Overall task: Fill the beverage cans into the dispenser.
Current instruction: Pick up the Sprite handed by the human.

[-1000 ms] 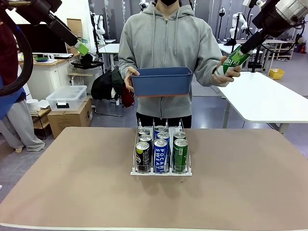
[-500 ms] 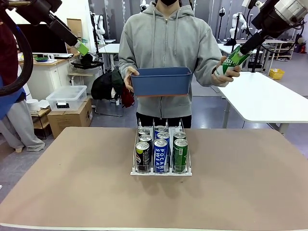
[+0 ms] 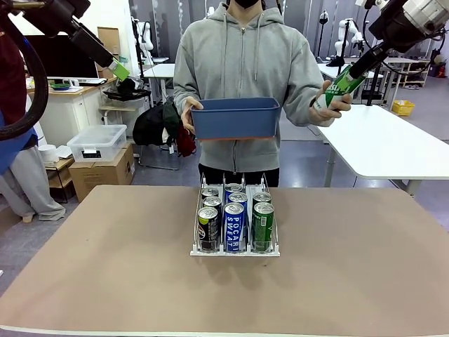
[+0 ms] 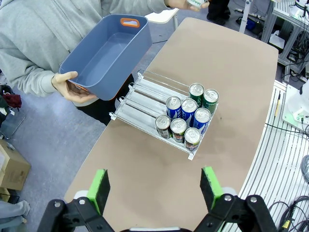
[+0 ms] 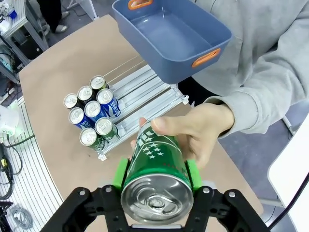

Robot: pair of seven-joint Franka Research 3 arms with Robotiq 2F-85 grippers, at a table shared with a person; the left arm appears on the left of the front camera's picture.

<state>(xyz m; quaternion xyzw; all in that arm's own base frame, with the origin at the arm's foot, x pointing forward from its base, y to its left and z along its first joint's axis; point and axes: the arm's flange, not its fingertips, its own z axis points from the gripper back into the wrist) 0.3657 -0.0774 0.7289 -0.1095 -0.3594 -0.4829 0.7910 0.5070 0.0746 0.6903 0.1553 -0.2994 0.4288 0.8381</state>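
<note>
While the wire-and-clear-plastic dispenser (image 3: pixel 235 226) is sitting mid-surface with bare tan surface (image 3: pixel 365 281) lying open on every side, its three lanes are holding eight slim cans (image 3: pixel 235 221) crowded against the low front lip. Beyond the far edge the right hand (image 5: pixel 157 176) is clamping its green pads on a glossy green can (image 5: pixel 158 169) that the person's hand (image 5: pixel 195 130) is also gripping, beside the smooth blue bin (image 3: pixel 236 117). High up, the left hand (image 4: pixel 154 188) is hanging with fingers spread wide, gripping nothing.
</note>
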